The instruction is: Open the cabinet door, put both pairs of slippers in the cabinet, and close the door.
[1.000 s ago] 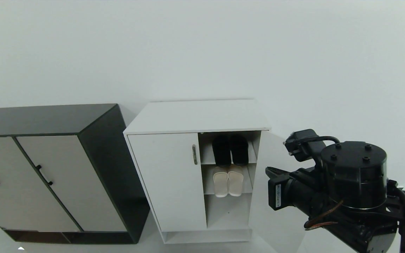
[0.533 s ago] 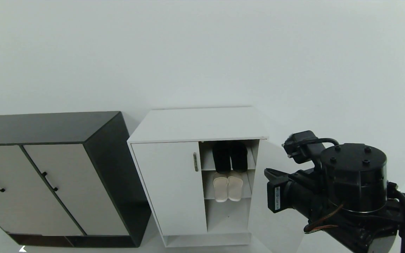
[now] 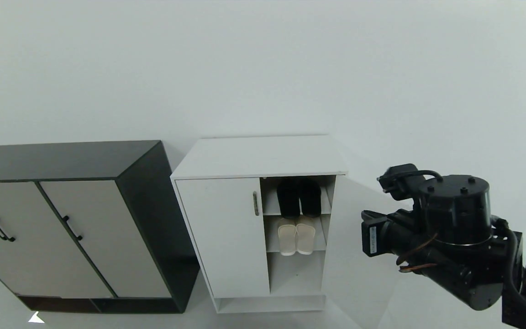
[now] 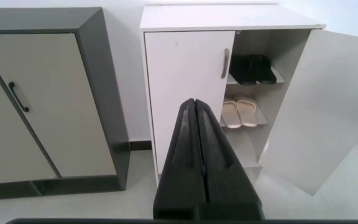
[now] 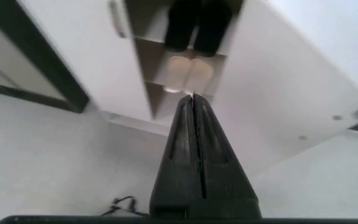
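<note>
- The left gripper point(image 4: 195, 106) has its fingers pressed together on nothing and points at the white cabinet point(image 4: 188, 93) from well in front.
- The right gripper point(image 5: 193, 102) also has its fingers closed and empty. It is aimed at the open compartment, well apart from it.
- The right door point(image 3: 359, 256) stands swung wide.
- White slippers point(image 3: 296, 235) lie on the middle shelf and black slippers point(image 3: 298, 197) on the top shelf.
- A dark cabinet point(image 3: 62, 160) stands beside, by the wall.
- Judging by this, the opening and both placements are done, and only closing the door is left.
- Since the earlier frames the head camera has shifted. Both pairs keep their shelves, and the right arm sits slightly farther from the cabinet.
</note>
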Controlling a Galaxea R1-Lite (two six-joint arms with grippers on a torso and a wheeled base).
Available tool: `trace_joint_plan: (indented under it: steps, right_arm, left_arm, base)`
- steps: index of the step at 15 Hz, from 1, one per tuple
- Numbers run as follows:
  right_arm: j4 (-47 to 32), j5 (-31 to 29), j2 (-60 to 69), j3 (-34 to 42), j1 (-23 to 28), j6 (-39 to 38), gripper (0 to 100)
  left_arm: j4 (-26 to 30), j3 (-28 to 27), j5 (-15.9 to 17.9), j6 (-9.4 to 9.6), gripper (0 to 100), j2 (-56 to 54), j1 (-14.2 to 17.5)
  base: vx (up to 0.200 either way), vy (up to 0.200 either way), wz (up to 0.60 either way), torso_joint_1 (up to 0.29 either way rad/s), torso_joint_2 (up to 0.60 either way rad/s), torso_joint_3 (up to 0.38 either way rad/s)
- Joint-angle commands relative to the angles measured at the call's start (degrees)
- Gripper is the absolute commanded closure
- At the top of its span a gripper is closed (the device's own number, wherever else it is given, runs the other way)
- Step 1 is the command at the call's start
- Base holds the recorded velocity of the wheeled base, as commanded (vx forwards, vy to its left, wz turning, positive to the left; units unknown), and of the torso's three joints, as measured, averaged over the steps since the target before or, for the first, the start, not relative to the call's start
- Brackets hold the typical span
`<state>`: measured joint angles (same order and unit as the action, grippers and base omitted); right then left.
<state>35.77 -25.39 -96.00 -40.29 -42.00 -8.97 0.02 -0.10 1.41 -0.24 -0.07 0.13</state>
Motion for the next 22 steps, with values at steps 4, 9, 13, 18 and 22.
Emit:
trace_joint_plan:
  steps: [4, 9, 13, 18, 22]
  right_arm:
    - [2.4, 7.7, -7.4, -1.7, 23.3, 5.5, 100]
    - [4.0, 11.7, -18.7, -11.1, 36.7, 6.5, 100]
    - [4.0, 12.0, -25.2, -16.8, 39.4, 6.5, 100]
    - [4.0, 12.0, -26.9, -16.8, 39.4, 6.7, 100]
    - [4.0, 12.0, -26.6, -14.4, 37.8, 8.2, 100]
  left_arm:
    - [0.0, 0.0, 0.0, -0.02, 100, 0.1, 0.0]
    - [0.0, 0.0, 0.0, -0.02, 100, 0.1, 0.0]
    - [0.0, 0.0, 0.0, -0.02, 100, 0.1, 0.0]
    - [0.0, 0.0, 0.0, -0.02, 100, 0.1, 0.0]
    - [0.0, 0.0, 0.0, -0.02, 100, 0.1, 0.0]
  base:
    - [0.0, 0.0, 0.0, 0.0, 0.0, 0.0]
    - [0.0, 0.0, 0.0, 0.0, 0.0, 0.0]
    - [0.0, 0.0, 0.0, 0.0, 0.0, 0.0]
    - [0.0, 0.0, 0.0, 0.0, 0.0, 0.0]
    - [0.0, 0.0, 0.0, 0.0, 0.0, 0.0]
